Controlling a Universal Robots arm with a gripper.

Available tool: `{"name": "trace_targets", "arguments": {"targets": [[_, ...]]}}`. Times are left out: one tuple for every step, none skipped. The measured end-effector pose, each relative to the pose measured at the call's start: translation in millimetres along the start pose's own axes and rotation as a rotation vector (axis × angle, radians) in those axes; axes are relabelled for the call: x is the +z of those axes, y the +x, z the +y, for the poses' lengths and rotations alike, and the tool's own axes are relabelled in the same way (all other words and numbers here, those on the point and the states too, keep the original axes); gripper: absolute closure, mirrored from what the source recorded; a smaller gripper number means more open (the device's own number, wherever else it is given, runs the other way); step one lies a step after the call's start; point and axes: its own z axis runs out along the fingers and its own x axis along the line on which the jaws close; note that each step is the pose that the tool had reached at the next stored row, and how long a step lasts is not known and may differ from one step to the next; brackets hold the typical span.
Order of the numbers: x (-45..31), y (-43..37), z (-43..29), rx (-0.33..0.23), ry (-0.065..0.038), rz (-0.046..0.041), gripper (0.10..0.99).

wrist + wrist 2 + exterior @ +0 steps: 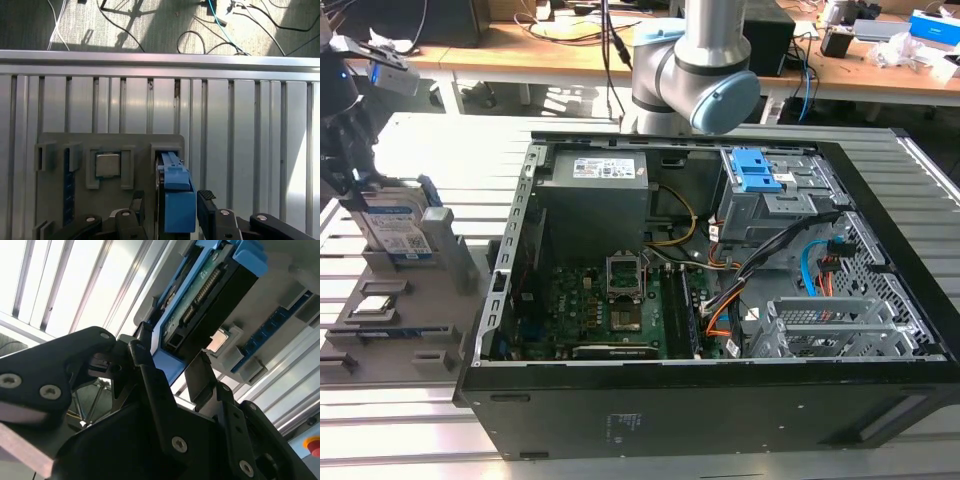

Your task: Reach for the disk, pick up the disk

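The disk [398,225], a silver drive with a white-and-blue label and blue side rails, stands on edge in a slot of the grey holder [440,290] at the exterior view's left. My gripper [348,185] hangs right over it. In the first wrist view the blue rail of the disk [177,200] rises between my two black fingers, with a narrow gap on each side, so my gripper [172,201] is open around it. In the second wrist view the disk [200,295] shows its circuit-board side, its end between the fingers of my gripper [170,369].
An open black computer case [720,400] fills the middle of the slotted metal table [410,420], with blue brackets [755,170] in its drive bay. The holder [60,142] also carries a small square silver chip [107,165] and a dark blue strip [67,185].
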Motion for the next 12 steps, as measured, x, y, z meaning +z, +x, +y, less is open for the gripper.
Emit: {"name": "trace_targets", "arguments": {"targets": [[1.5,0.0,0.3,0.000,0.000,-0.0001,0.545],[3.3,0.0,0.7,0.000,0.000,0.0000,0.545],[4.9,0.0,0.9,0.000,0.000,0.0000,0.545],[6.2,0.0,1.0,0.000,0.000,0.0000,0.545],[8.1,0.0,1.0,0.000,0.000,0.0000,0.545],[9.5,0.0,0.9,0.000,0.000,-0.0001,0.545],[11.5,0.0,0.9,0.000,0.000,0.0000,0.545],[12.6,0.0,0.8,0.000,0.000,-0.0001,0.545],[14.0,0.0,0.8,0.000,0.000,0.0000,0.545],[14.1,0.0,0.8,0.000,0.000,0.0003,0.545],[14.2,0.0,0.8,0.000,0.000,0.0004,0.545],[14.3,0.0,0.7,0.000,0.000,0.0004,0.545]]}}
